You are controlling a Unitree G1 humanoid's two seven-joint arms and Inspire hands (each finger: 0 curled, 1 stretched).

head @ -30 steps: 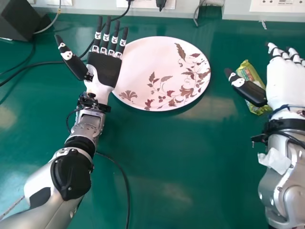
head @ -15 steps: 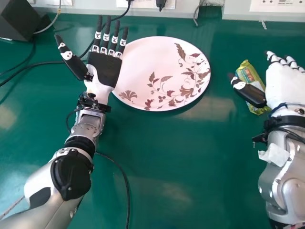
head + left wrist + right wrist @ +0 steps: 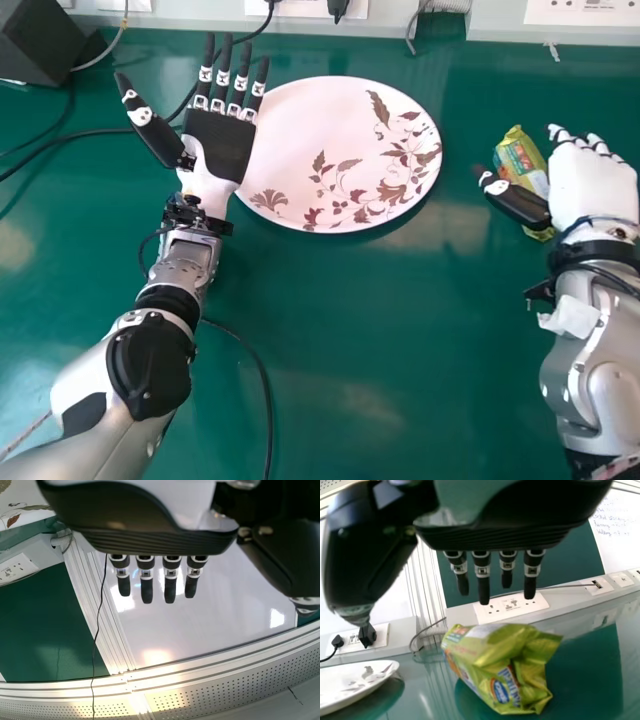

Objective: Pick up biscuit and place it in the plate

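The biscuit packet [image 3: 500, 665] is seen on the table [image 3: 330, 330] beside the right hand [image 3: 592, 190], whose fingers [image 3: 483, 582] are parted. It could be pushed away if the thumb [image 3: 520, 204] is closed early.

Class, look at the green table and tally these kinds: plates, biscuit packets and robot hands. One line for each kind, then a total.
Plate: 1
Biscuit packet: 1
Robot hands, left hand and right hand: 2
Total: 4
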